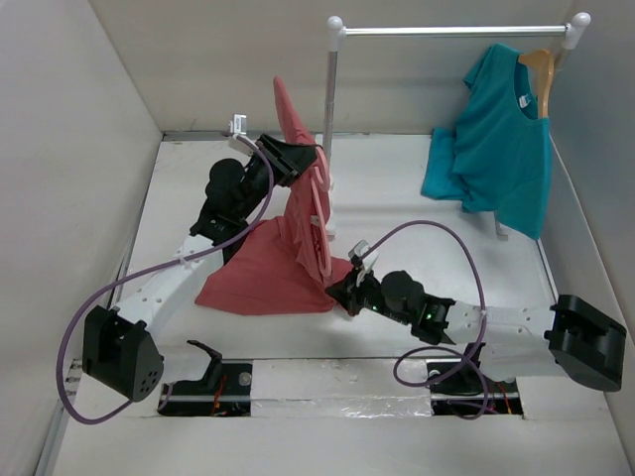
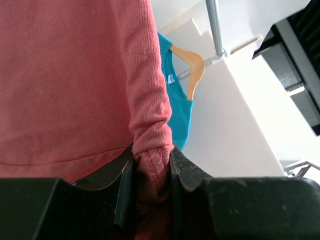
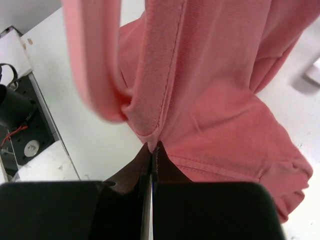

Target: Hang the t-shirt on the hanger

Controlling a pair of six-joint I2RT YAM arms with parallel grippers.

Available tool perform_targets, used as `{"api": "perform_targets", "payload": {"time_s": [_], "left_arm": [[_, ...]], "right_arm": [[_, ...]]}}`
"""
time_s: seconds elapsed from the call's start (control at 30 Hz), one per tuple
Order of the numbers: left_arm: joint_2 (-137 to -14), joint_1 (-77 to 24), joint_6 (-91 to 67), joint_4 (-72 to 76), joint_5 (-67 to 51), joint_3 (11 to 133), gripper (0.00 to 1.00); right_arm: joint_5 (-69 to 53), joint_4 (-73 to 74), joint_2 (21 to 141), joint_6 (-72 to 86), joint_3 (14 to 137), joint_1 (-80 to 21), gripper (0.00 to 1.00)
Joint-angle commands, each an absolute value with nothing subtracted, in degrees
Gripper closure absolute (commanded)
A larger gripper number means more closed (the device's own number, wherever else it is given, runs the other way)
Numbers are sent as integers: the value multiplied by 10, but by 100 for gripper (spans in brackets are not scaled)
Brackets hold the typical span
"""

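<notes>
The salmon-red t-shirt (image 1: 268, 268) is lifted into a tall peak, with its lower part spread on the table. My left gripper (image 1: 288, 159) is below the top of the peak, shut on a bunched fold of the t-shirt (image 2: 75, 75), which fills the gap between its fingers (image 2: 151, 162). A pink loop shows against the raised cloth; what it is and what holds it I cannot tell. My right gripper (image 1: 347, 291) is low at the shirt's right edge, shut on a thin seam of the t-shirt (image 3: 215, 90) at its tips (image 3: 153, 150). A blurred fold of the t-shirt hangs just above.
A white clothes rail (image 1: 451, 30) crosses the back, and its post (image 1: 330, 109) stands right behind the lifted shirt. A teal t-shirt (image 1: 496, 139) hangs on a wooden hanger (image 1: 541, 69) at the back right. Walls close in on the left and right.
</notes>
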State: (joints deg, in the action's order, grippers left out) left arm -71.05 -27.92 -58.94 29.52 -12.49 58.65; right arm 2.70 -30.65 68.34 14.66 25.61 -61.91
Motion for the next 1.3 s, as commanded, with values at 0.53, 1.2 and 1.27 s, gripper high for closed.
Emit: {"api": "perform_targets", "payload": {"time_s": [0.53,1.2,1.27], "left_arm": [[-785,-251,-730,577,-32,599,100],[-744,-276,-574,541,25,534,100],[-741,-281,-591,563,-28,502,100]], "right_arm": [[76,-270,651,347,160,-779,100],[126,87,428,330,356,-786,100],[155,105,417,316,380,-786,100]]}}
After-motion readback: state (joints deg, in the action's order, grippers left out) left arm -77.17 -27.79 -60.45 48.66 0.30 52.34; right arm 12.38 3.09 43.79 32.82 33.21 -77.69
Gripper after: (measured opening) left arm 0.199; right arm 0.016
